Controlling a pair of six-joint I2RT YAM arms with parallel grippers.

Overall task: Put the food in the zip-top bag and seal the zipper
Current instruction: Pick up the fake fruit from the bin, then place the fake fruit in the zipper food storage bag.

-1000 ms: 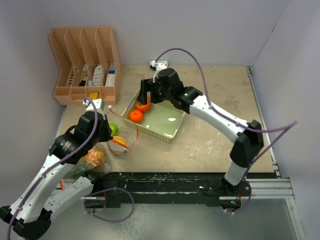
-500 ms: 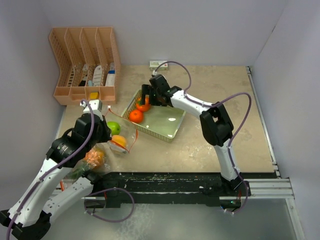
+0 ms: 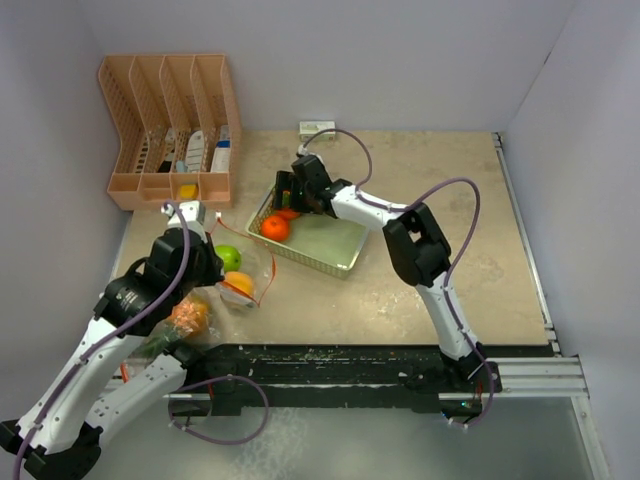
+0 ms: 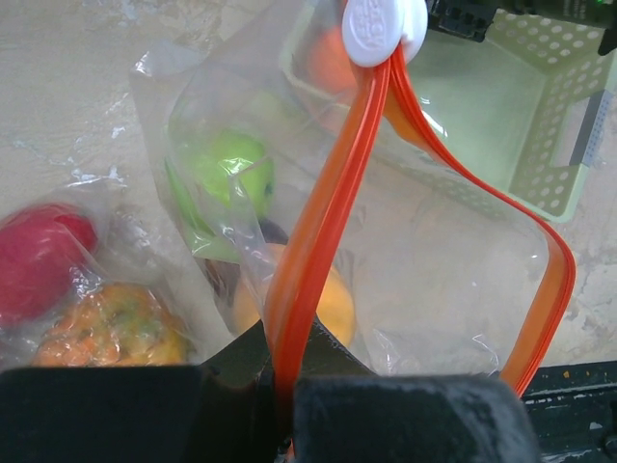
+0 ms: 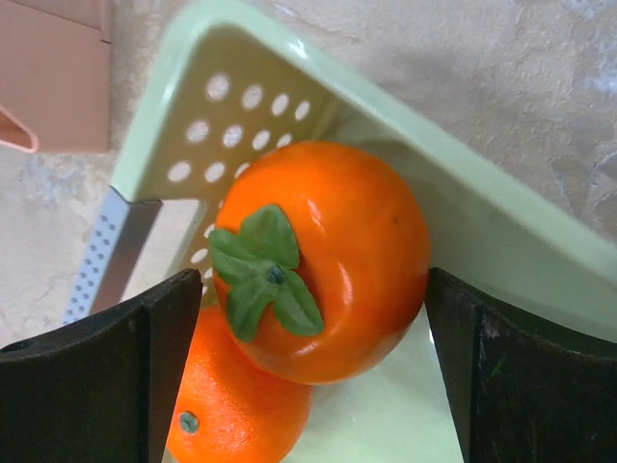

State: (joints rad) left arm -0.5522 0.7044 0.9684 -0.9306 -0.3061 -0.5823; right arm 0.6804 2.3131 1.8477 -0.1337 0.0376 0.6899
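Note:
My left gripper point(image 4: 278, 376) is shut on the orange zip strip of the clear zip-top bag point(image 4: 453, 280), whose mouth gapes to the right; a white slider point(image 4: 384, 24) sits at its far end. Inside the bag lie a green lime point(image 4: 229, 174) and a yellow-orange fruit point(image 4: 333, 304); a red pepper point(image 4: 39, 258) and a spiky orange pineapple point(image 4: 111, 328) lie outside it in other clear plastic. My right gripper point(image 5: 310, 289) is open around an orange fruit with a green leaf cap point(image 5: 337, 260) in the far left corner of the pale green basket point(image 5: 386, 106). A second orange point(image 5: 241, 420) lies beside it.
A pink divided organizer point(image 3: 170, 125) with small items stands at the back left, close to the basket point(image 3: 340, 262). A small white box point(image 3: 316, 127) lies by the back wall. The bag point(image 3: 235, 280) lies left of the basket near the table's front edge.
My right gripper has lowered into the basket's far left corner and now straddles the leaf-capped orange fruit. The left arm and the bag have stayed in place.

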